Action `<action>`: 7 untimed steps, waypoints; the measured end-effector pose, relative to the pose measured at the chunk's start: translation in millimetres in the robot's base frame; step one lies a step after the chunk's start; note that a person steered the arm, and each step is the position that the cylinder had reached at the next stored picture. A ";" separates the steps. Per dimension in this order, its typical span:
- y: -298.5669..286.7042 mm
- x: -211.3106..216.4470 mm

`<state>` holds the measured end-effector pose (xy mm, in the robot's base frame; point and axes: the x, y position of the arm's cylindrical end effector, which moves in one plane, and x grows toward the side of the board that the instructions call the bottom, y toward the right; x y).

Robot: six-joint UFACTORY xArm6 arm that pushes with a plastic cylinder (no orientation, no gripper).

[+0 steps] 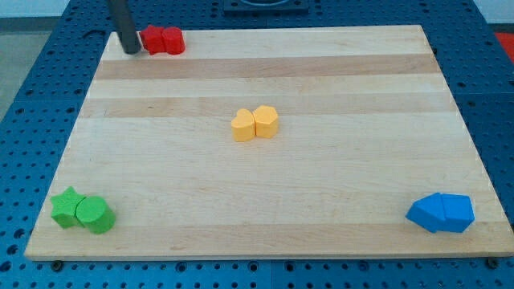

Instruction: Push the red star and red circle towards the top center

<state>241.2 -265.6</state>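
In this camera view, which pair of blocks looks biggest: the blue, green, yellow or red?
1. Blue pair, widest.
2. Green pair.
3. Yellow pair and red pair look alike.
Blue and green lie at the view's bottom, perhaps nearer the camera, so true sizes are unsure.

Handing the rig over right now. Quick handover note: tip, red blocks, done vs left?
My tip sits at the board's top left corner, just to the view's left of the red pair, close to or touching it.
The red star and red circle sit side by side, touching, near the top edge, well to the view's left of centre.
Done: the pair is together and up at the top edge.
Left: push both toward the view's right along the top edge to the centre.
The yellow, green and blue pairs are well clear of that path.
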 end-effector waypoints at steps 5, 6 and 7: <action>24.6 -25.8; 48.1 -25.8; 69.7 -25.8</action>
<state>215.4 -195.9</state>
